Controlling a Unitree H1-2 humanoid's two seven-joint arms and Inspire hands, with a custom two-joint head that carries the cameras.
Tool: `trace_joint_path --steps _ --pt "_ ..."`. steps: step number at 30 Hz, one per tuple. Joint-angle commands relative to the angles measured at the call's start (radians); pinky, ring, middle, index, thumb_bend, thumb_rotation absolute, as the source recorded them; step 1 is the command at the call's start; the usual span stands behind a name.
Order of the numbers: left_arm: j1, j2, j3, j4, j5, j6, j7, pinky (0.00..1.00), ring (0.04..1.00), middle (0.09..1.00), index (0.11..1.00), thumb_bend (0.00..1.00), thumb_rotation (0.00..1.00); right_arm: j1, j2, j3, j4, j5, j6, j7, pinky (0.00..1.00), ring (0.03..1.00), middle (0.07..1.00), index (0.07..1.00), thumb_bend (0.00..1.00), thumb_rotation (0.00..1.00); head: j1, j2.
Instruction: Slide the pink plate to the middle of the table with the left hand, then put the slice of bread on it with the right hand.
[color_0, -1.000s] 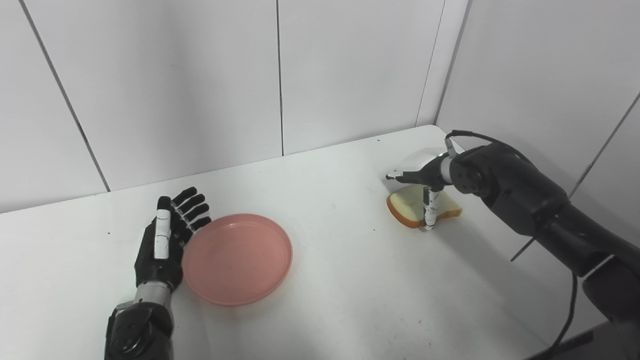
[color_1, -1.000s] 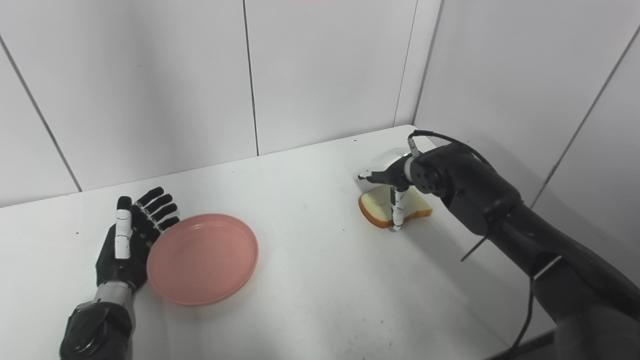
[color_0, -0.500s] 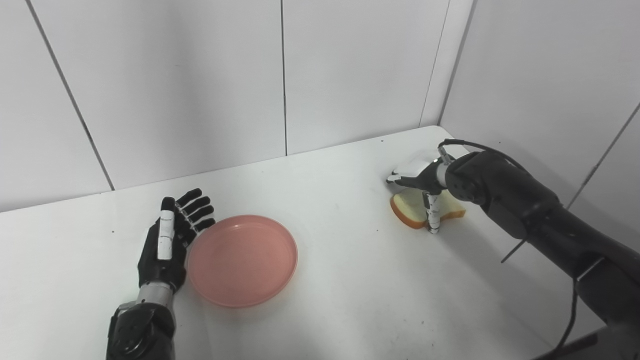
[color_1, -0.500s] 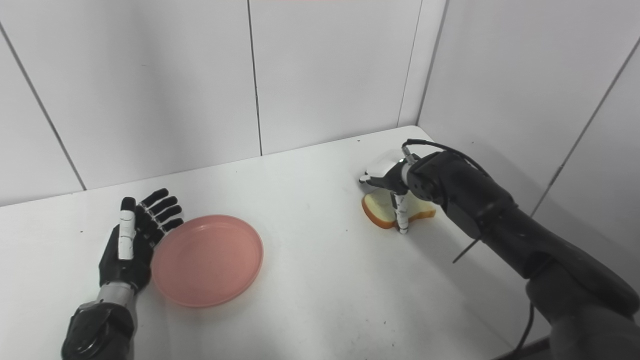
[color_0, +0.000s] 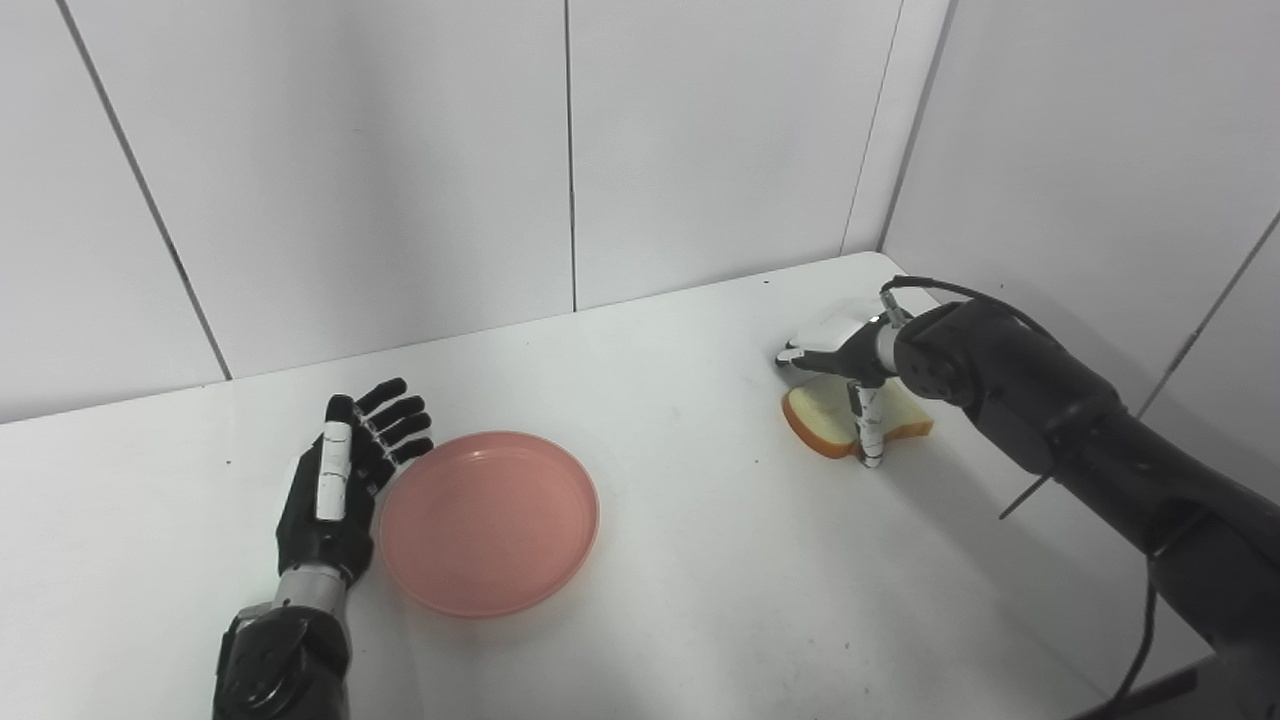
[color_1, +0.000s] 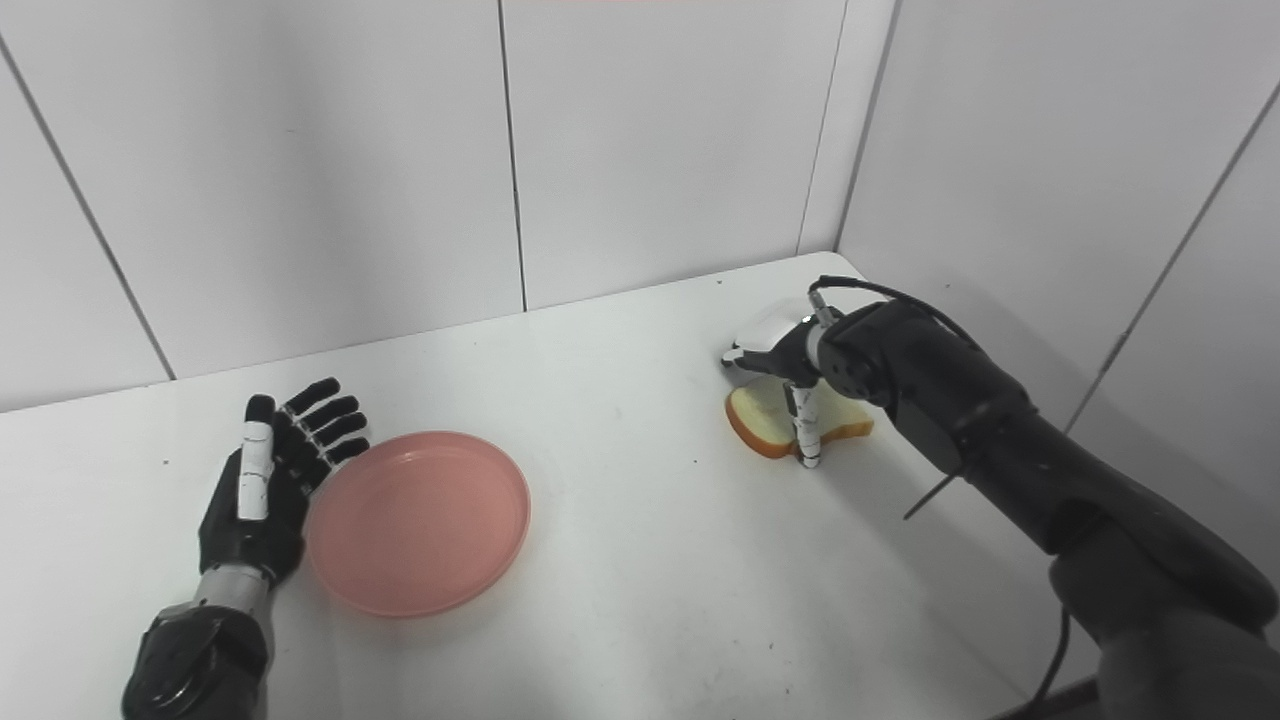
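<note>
Since prior frame, little changed. Left hand (color_0: 335, 480) open, pink plate (color_0: 489, 521) touching its palm side; right hand (color_0: 850, 375) over bread (color_0: 835, 432), grip state unclear. Next we'd close on the bread.

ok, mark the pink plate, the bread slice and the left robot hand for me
pink plate (color_0: 490, 520), left eye view, bare middle of its floor
bread slice (color_0: 815, 418), left eye view, pale crumb near the crust
left robot hand (color_0: 335, 490), left eye view, back of the hand
</note>
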Motion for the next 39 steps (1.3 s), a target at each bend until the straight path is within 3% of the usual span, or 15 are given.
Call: trace_joint_path --steps 1,2,3,5,7,9,11,12,13,20,25,30,39 --pt "0.043 0.008 0.001 0.032 0.001 0.079 0.004 0.66 0.712 0.691 0.662 0.89 0.82 -0.012 -0.036 -0.014 0.013 0.004 -0.031 -0.014 0.86 0.941 0.974 0.936 1.0 0.16 -0.003 0.002" --pt "0.043 0.007 0.001 0.031 0.002 0.082 0.006 0.66 0.714 0.692 0.662 0.89 0.82 -0.005 -0.032 -0.029 0.013 0.023 -0.015 -0.019 0.85 0.936 0.972 0.935 1.0 0.16 -0.003 0.002" --pt "0.043 0.007 0.001 0.03 0.002 0.083 0.008 0.66 0.714 0.69 0.663 0.9 0.82 0.0 -0.029 -0.041 0.013 0.037 -0.003 -0.022 0.75 0.892 0.947 0.913 1.0 0.13 -0.002 0.002" --pt "0.043 0.006 0.001 0.029 0.001 0.085 0.007 0.66 0.714 0.69 0.663 0.9 0.82 0.013 -0.025 -0.065 0.015 0.064 0.003 -0.045 0.68 0.857 0.932 0.893 1.0 0.11 -0.002 0.002" --pt "0.042 0.007 0.0 0.031 0.001 0.083 0.003 0.66 0.717 0.695 0.668 0.89 0.82 0.036 -0.024 -0.085 0.029 0.078 -0.029 -0.111 0.55 0.704 0.812 0.814 0.95 0.12 -0.002 0.002" --pt "0.042 0.007 -0.001 0.031 0.001 0.082 0.001 0.66 0.717 0.696 0.669 0.89 0.82 0.059 -0.025 -0.094 0.042 0.081 -0.068 -0.184 0.49 0.607 0.718 0.752 0.89 0.14 0.002 0.004" --pt "0.044 0.008 -0.001 0.027 0.001 0.084 0.0 0.66 0.717 0.695 0.671 0.89 0.82 0.077 -0.029 -0.089 0.063 0.069 -0.122 -0.267 0.43 0.509 0.595 0.662 0.82 0.19 0.003 0.008" --pt "0.045 0.008 -0.001 0.022 0.001 0.088 0.002 0.66 0.718 0.695 0.673 0.89 0.82 0.085 -0.029 -0.085 0.075 0.057 -0.14 -0.304 0.41 0.47 0.542 0.562 0.64 0.17 0.002 0.009" --pt "0.045 0.007 0.0 0.019 0.0 0.091 0.003 0.66 0.714 0.693 0.67 0.89 0.82 0.093 -0.027 -0.082 0.085 0.048 -0.149 -0.337 0.37 0.423 0.491 0.52 0.57 0.16 0.002 0.009" --pt "0.043 0.01 0.0 0.014 0.001 0.103 0.0 0.67 0.719 0.69 0.667 0.89 0.82 0.153 -0.007 -0.091 0.113 0.021 -0.156 -0.52 0.21 0.265 0.341 0.476 0.51 0.16 0.002 0.015" --pt "0.042 0.009 0.0 0.015 0.002 0.105 0.003 0.66 0.711 0.686 0.671 0.89 0.81 0.183 0.001 -0.097 0.094 0.013 -0.119 -0.56 0.2 0.267 0.354 0.477 0.51 0.16 0.002 0.015" --pt "0.04 0.006 0.003 0.014 0.002 0.109 0.011 0.65 0.703 0.679 0.659 0.9 0.81 0.188 -0.003 -0.087 0.111 -0.007 -0.135 -0.6 0.25 0.316 0.388 0.478 0.52 0.16 0.003 0.017" --pt "0.043 0.005 0.0 0.007 -0.001 0.118 0.005 0.66 0.713 0.688 0.674 0.89 0.81 0.172 -0.016 -0.101 0.069 0.03 -0.165 -0.577 0.21 0.276 0.358 0.476 0.52 0.16 0.003 0.019"
